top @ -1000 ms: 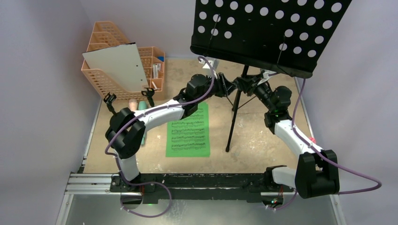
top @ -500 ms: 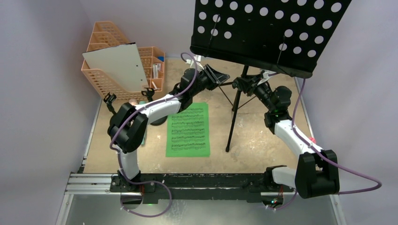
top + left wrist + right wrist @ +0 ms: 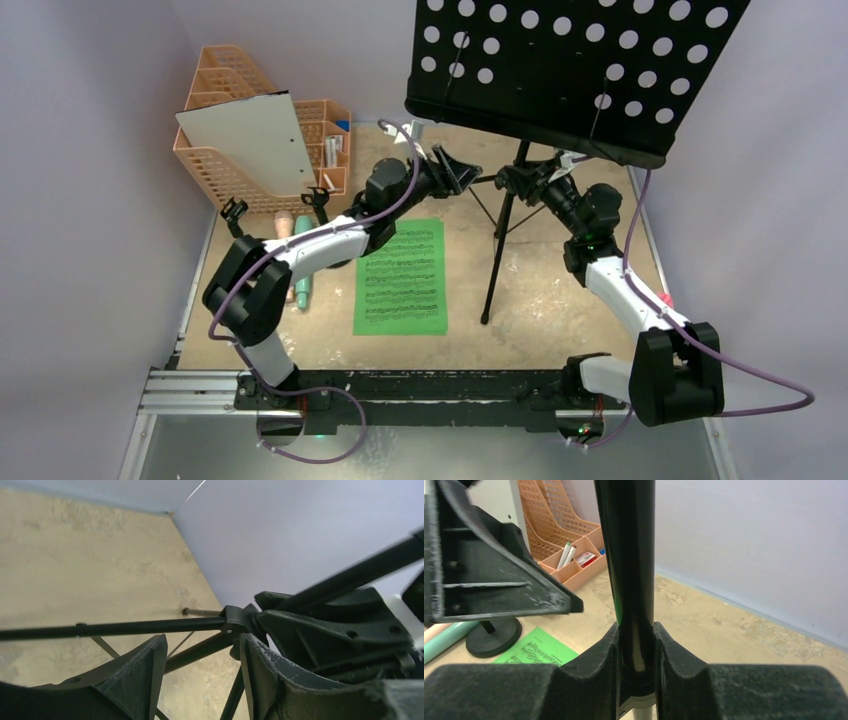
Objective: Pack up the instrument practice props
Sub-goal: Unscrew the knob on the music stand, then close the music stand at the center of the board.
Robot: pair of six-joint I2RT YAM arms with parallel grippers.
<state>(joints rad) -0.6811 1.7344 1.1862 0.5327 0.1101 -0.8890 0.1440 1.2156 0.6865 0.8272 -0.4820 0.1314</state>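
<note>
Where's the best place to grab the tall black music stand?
Probably its round upright pole, from the side: the right end effector grips it there. The holed desk is too wide and tilted; the legs are thin and slanted.

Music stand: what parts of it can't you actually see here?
- Overhead view: the stand's desk runs off the top edge, and it hides the top of the pole.
- Right wrist view: the pole leaves the top edge; the right fingers cover where it is gripped.
- Left wrist view: the stand's rods are cut off at the left; contact with the left fingers is unclear.
</note>
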